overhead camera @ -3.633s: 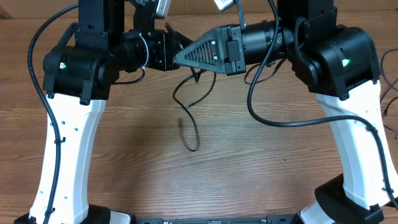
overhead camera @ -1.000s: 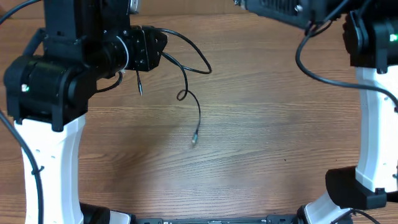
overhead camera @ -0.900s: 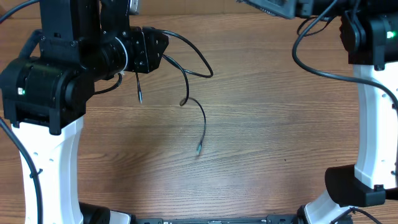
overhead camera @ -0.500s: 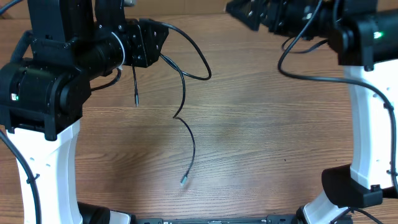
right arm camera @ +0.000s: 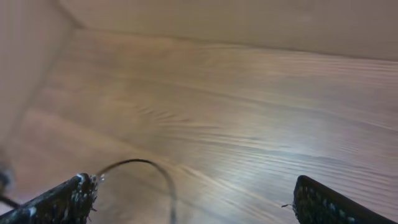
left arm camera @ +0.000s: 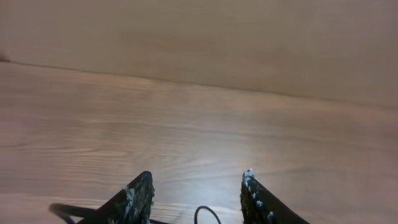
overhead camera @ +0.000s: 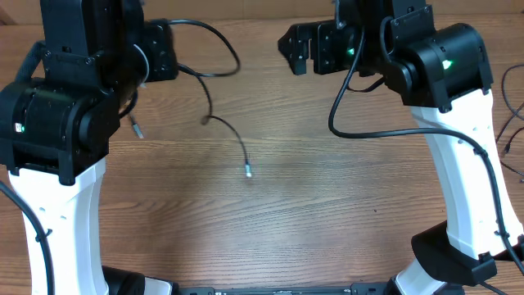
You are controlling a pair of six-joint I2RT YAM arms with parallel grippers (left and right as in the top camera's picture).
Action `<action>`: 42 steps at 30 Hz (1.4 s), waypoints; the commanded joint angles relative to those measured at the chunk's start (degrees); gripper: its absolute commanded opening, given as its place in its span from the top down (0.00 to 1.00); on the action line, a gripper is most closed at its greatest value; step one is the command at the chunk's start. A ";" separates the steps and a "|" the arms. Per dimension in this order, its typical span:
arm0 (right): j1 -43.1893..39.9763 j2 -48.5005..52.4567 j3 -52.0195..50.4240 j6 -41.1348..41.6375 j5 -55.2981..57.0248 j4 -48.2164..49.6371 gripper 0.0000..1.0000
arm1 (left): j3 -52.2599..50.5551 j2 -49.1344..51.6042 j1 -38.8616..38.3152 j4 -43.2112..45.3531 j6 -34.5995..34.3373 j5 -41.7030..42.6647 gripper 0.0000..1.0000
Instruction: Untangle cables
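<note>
The cables (overhead camera: 214, 121) are hung from the left end effector (overhead camera: 160, 51), near the far left corner of the bench (overhead camera: 344, 213). Loops are trailed from it toward the bench's middle, where one plug end (overhead camera: 248, 172) is seen; a second plug end (overhead camera: 135, 127) is dangled nearer the left edge. The left fingers are set partly apart. The right end effector (overhead camera: 288, 51) is spread wide near the far edge, with nothing gripped.

Cables (overhead camera: 210, 98): thin black cords, loose, hanging from the left gripper (overhead camera: 174, 59). One strand arcs out ahead of the fingertips and back. Another drops away, kinks once and ends in a small pale plug (overhead camera: 248, 172) well clear. A second plug (overhead camera: 136, 127) dangles behind the gripper.
</note>
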 commanded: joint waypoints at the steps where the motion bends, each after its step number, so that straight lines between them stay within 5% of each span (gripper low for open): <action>1: 0.02 -0.28 0.37 1.18 1.60 0.66 0.00 | 1.25 -0.20 -1.42 0.90 -2.54 -11.82 0.96; 15: 8.04 -0.26 0.35 1.66 -7.96 7.28 0.00 | 1.25 3.58 -7.52 3.23 -18.05 -16.83 0.96; 30: 8.98 3.82 0.35 3.37 -3.32 13.62 0.00 | 3.48 4.15 -14.47 5.68 -18.95 -14.14 0.96; 42: 7.41 7.56 0.35 3.37 6.05 15.39 0.00 | 17.05 3.28 -16.72 0.61 -15.47 -15.10 0.96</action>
